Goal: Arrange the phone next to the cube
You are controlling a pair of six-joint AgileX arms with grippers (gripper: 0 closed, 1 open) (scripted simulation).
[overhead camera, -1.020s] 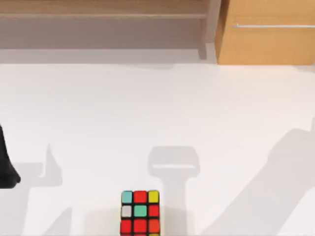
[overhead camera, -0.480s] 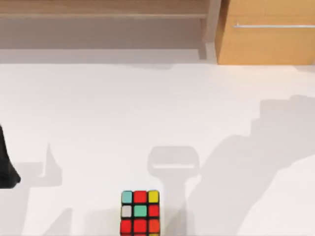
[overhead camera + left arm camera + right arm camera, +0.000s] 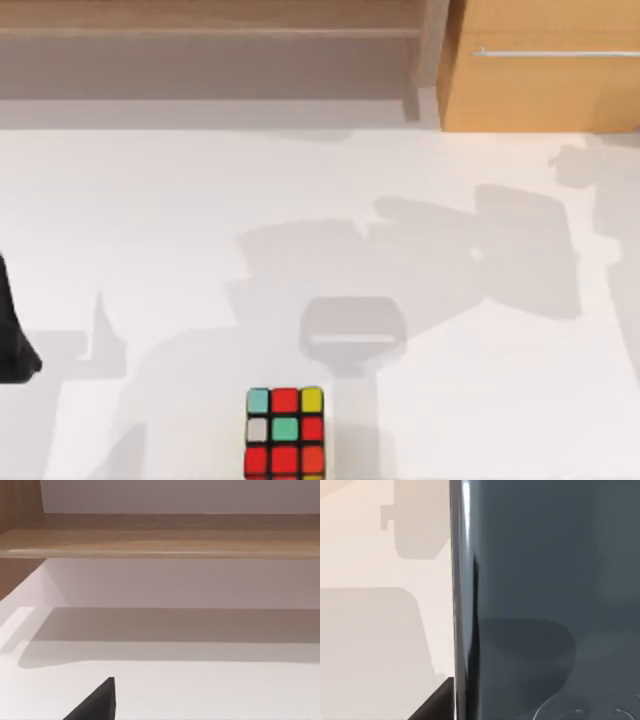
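Right wrist view: the phone is seen very close to the camera, its silvery rim upright against the white table; a black finger of the right gripper is seen at the rim, and the phone is judged to be clamped and carried, though the grip itself cannot be told. In the top view the cube is shown at the near edge of the table, centre-left, with broad arm shadows cast across the surface behind it. The left arm is parked at the left edge; a dark fingertip is seen in the left wrist view, its spread not determinable. For the placing to be done well, the phone should be lowered flat just beside the cube, without the cube being nudged, and released only once it is resting on the table
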